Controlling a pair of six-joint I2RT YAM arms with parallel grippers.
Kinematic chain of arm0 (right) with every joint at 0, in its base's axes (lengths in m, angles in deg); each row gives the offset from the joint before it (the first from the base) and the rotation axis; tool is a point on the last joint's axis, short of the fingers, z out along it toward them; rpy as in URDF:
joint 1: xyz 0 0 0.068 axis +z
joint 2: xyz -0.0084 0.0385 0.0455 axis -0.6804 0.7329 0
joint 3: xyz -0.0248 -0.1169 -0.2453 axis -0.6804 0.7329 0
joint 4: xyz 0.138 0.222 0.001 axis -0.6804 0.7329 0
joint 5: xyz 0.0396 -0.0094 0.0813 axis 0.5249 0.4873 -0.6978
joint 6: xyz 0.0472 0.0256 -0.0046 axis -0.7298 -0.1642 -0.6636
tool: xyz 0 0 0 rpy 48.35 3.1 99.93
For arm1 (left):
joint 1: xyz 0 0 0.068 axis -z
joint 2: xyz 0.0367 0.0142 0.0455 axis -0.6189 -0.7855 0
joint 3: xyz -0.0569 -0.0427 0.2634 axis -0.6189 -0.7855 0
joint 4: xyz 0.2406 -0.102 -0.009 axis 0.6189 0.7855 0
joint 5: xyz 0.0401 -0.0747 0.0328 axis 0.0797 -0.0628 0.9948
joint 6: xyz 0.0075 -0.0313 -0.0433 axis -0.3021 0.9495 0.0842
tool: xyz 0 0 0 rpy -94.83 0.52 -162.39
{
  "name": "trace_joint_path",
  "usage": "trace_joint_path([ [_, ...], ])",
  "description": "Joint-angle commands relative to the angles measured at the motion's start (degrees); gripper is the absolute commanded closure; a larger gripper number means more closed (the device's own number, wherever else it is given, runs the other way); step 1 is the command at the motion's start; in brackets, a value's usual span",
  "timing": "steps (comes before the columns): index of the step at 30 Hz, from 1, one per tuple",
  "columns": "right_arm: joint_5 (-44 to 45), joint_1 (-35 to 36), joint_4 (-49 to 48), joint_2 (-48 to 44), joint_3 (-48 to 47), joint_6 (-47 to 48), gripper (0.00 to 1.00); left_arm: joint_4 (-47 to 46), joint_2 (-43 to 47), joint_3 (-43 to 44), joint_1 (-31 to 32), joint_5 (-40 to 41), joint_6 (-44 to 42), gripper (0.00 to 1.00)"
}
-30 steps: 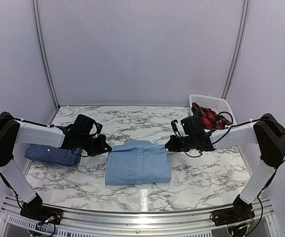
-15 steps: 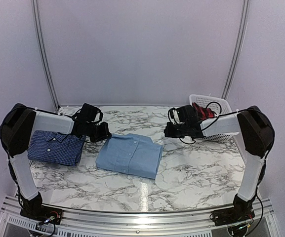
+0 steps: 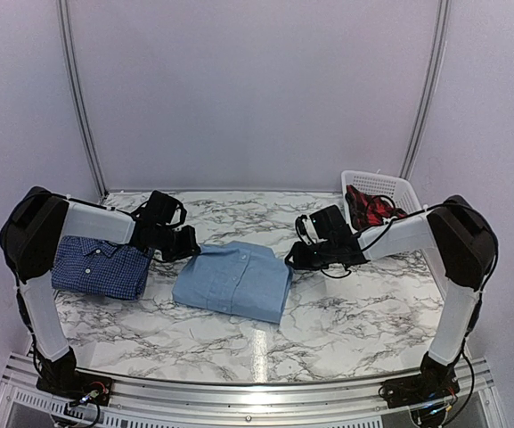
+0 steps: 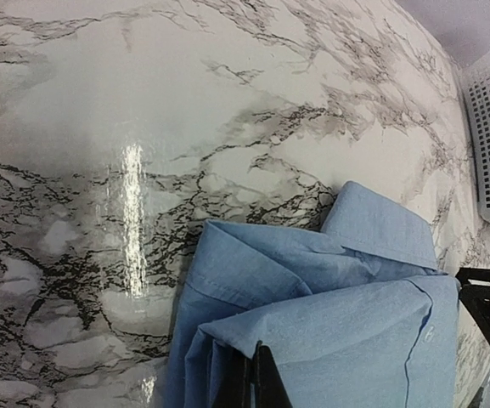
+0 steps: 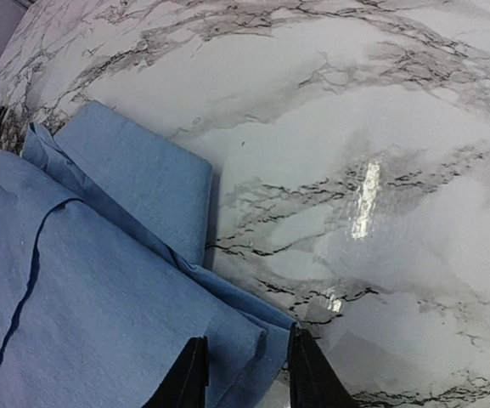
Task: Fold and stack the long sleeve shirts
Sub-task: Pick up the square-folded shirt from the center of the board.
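**Q:** Where is the light blue shirt right now?

**Me:** From the overhead camera I see the light blue shirt point(image 3: 234, 283) lying near the middle of the marble tabletop point(image 3: 354, 308). It is folded into a compact rectangle and sits askew, with its long edges slanting across the surface. The collar faces the far side. A button placket with small pale buttons runs down the top panel. The cloth is plain, matte and unpatterned. At the edges I can see several folded layers stacked on one another.

**Q:** And the other shirt?

**Me:** The dark blue check shirt point(image 3: 96, 266) lies folded at the left of the tabletop, partly under my left arm. Its collar also faces away. A strip of bare marble separates the two shirts, so they are not stacked.

**Q:** What are the claws doing?

**Me:** My left claw point(image 4: 254, 365) is at the light blue shirt's far-left corner. Its fingers are pressed tight together, and the fabric edge runs into them. My right claw point(image 5: 246, 370) is at the shirt's far-right corner. Its fingers are parted by a narrow gap and straddle the folded corner, which lies slack between them on the marble.

**Q:** Anything else on the surface?

**Me:** A white perforated basket point(image 3: 383, 184) stands at the far right corner with a red plaid cloth point(image 3: 372, 210) inside it.
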Motion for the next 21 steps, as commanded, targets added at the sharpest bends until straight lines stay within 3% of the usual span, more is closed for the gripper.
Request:
trace_joint_path([
  [1,-0.6,0.9,-0.8,-2.5,0.6,-0.8,0.7,0.6,0.9,-0.5,0.0,-0.3,-0.6,1.0],
  [9,-1.8,1.3,-2.7,-0.8,0.5,-1.6,0.7,0.5,0.4,-0.1,0.0,-0.4,-0.3,1.0],
  [21,-2.5,1.6,-3.3,0.6,-0.5,-1.8,0.79,0.2,0.1,-0.1,0.0,-0.7,-0.2,1.0],
])
